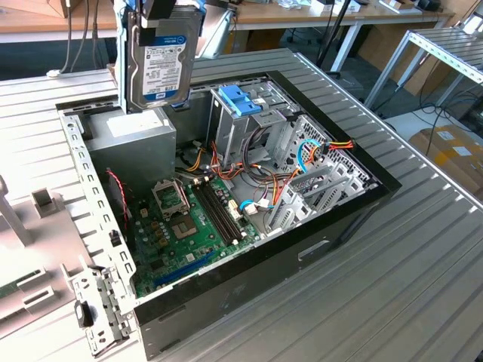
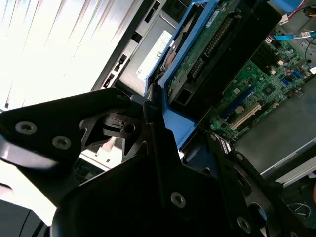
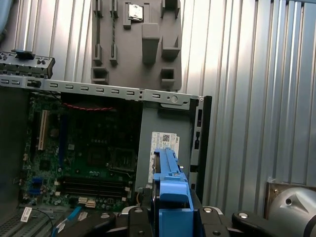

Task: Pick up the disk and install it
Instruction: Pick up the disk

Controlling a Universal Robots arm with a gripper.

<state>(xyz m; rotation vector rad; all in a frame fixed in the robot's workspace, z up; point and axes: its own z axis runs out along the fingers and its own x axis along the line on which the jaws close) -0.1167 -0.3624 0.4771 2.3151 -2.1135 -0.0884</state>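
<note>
Ribbed metal benchtop [image 1: 392,302] is carrying an open computer case [image 1: 226,294] laid on its side, while the gripper [image 3: 170,223] is clamping the disk [image 1: 161,64] across its thickness, holding it upright in the air over the grey power supply [image 1: 139,136] directly beneath the tool. Gripping by the faces is likely leaving the edges free for sliding into the drive cage [image 1: 226,128], which is standing lower down, off to one side of the tool. The exterior view is showing the label face and the cage's light-blue latch [image 1: 240,98]. The second wrist view is showing the disk from its connector end, above the motherboard [image 2: 266,84]. The first wrist view is showing a detached grey panel [image 3: 136,44] lying beyond the case.
</note>
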